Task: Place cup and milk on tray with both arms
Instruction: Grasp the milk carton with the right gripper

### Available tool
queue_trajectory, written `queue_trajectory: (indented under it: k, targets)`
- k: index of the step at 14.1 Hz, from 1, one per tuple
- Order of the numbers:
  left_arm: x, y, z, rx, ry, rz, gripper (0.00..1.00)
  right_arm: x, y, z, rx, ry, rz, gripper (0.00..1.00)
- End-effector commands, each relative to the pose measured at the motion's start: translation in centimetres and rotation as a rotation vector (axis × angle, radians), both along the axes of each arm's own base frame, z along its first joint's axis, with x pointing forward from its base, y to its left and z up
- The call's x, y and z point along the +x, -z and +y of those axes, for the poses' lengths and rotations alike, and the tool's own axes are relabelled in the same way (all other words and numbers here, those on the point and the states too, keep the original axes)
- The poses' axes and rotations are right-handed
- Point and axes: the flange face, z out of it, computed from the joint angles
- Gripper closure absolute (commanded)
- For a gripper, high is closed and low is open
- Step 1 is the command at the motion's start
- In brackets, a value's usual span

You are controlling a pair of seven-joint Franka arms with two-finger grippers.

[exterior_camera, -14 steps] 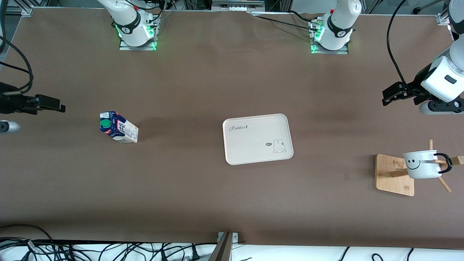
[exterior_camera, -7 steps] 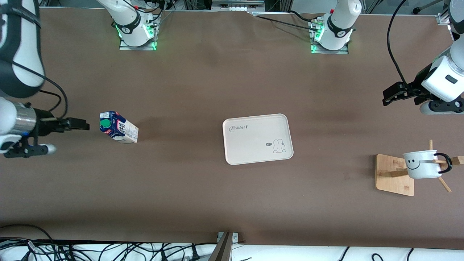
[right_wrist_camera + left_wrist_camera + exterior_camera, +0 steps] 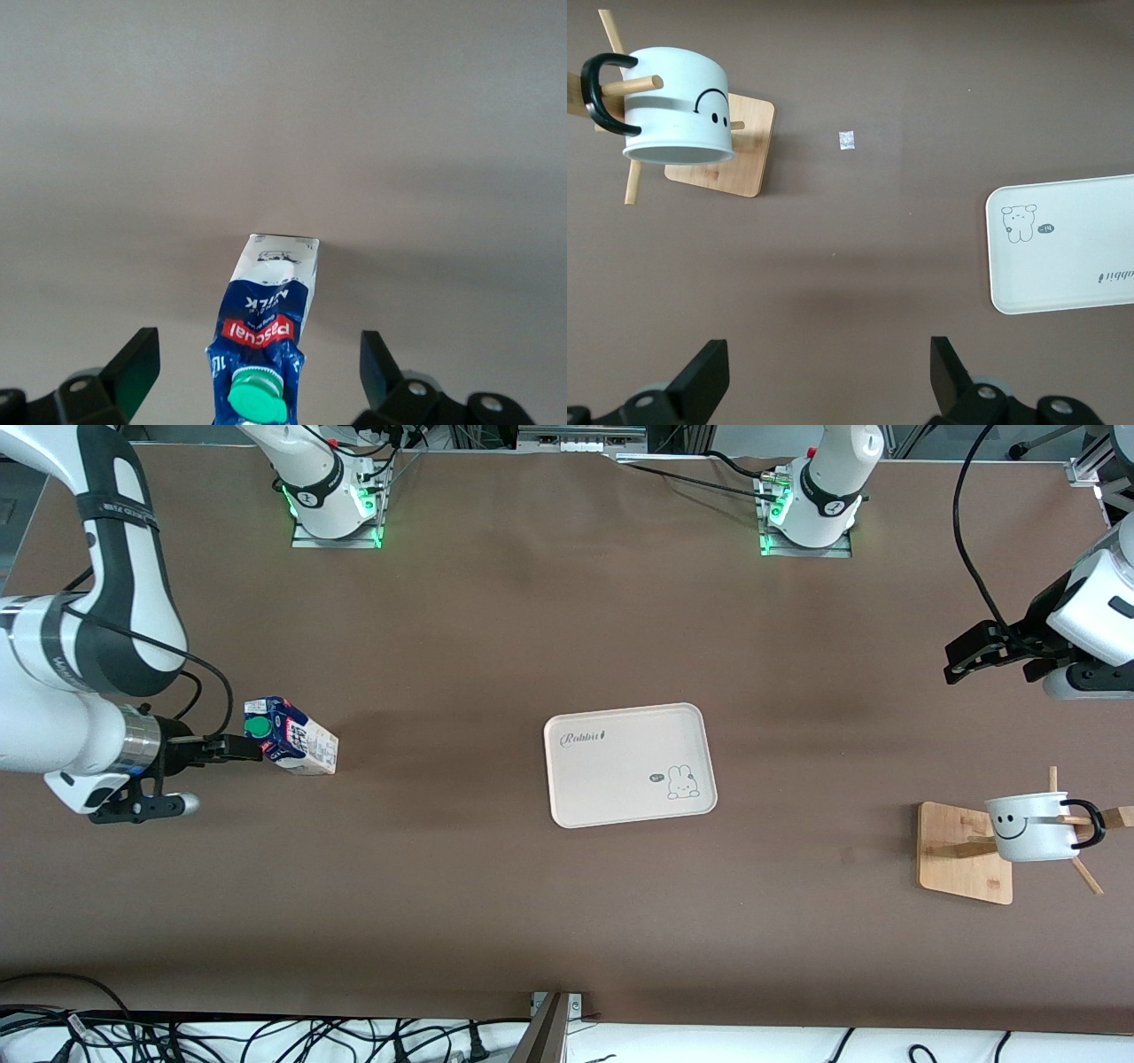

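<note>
From the right arm's end of the table I note the right gripper (image 3: 244,746) level with the milk (image 3: 291,736), jaws apart and clamped on nothing, its tips at the carton's green cap (image 3: 258,396). The carton stands upright on the bare table. The tray (image 3: 628,764) lies mid-table, unloaded. At the left arm's end, the cup (image 3: 1029,826) hangs on a wooden stand (image 3: 964,853). I see the left gripper (image 3: 973,651) over bare table, jaws apart.

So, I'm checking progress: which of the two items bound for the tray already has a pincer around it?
The milk: the open right pincer flanks it. The cup hangs untouched on its wooden stand.
</note>
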Motion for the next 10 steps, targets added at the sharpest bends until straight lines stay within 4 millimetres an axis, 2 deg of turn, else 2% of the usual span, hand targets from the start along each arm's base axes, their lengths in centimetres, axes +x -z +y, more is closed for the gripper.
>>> queue_trajectory:
  k: [1,5,6,7,10]
  targets:
    - [0.8,0.2,0.7,-0.001,-0.003,0.017,0.00,-2.4,0.0,0.1,0.005,0.022,-0.028,0.00]
    - [0.8,1.0,0.9,0.001,-0.008,0.044,0.00,-4.2,1.3,0.0,0.003,0.031,-0.046,0.00]
    - [0.8,1.0,1.5,0.001,-0.019,0.046,0.00,-4.6,1.6,0.0,0.003,0.031,-0.061,0.00]
    - [0.7,0.9,2.0,0.002,-0.025,0.046,0.00,-4.8,1.8,-0.1,0.002,0.033,-0.063,0.00]
    - [0.8,0.8,1.6,0.002,-0.019,0.046,0.00,-5.0,2.1,-0.1,0.003,0.036,-0.058,0.00]
